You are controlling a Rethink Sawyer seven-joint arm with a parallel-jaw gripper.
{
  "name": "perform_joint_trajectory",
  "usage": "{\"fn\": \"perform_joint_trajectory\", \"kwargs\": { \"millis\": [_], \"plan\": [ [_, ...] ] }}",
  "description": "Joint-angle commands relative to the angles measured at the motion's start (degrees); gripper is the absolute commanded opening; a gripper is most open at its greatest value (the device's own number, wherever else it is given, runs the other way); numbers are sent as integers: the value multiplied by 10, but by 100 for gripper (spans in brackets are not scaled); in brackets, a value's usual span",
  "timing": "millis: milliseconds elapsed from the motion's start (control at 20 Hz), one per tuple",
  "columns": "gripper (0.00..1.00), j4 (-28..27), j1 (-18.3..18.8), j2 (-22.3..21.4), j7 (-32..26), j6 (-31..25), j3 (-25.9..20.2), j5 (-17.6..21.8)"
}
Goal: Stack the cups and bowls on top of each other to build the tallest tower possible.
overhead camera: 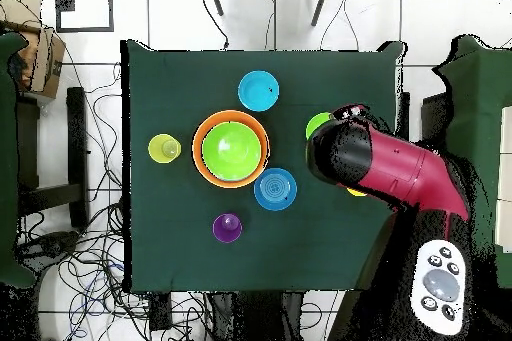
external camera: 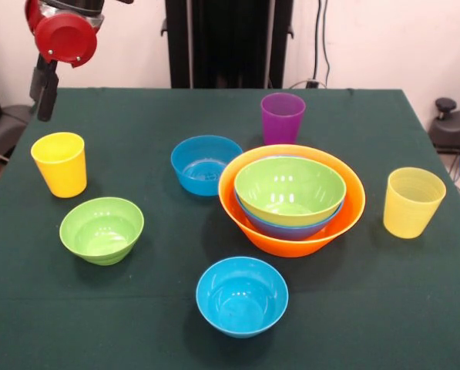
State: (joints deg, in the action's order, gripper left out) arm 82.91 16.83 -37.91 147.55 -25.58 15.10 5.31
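On the table [external camera: 214, 347], the tower [external camera: 291, 199] sits centrally: three bowls nested. A cup [external camera: 283, 117] stands behind it, another [external camera: 412, 202] right. Three single bowls [external camera: 241, 295] and a third cup [external camera: 60, 163] spread left and front.

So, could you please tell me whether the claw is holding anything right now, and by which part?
Nothing is held. The claw hangs above the table, apart from the opaque yellow cup below it.
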Motion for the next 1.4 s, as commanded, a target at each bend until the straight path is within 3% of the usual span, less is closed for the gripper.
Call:
{"fn": "perform_joint_trajectory", "kwargs": {
  "millis": [50, 500, 1050, 1400],
  "plan": [
    [100, 35, -10, 47, 21, 8, -65, -3],
    [100, 36, 4, 60, 20, 44, -75, 1],
    [100, 9, -17, 76, 40, 41, -55, -12],
    [100, 7, -9, 81, 32, 47, -60, -12]
  ]
}}
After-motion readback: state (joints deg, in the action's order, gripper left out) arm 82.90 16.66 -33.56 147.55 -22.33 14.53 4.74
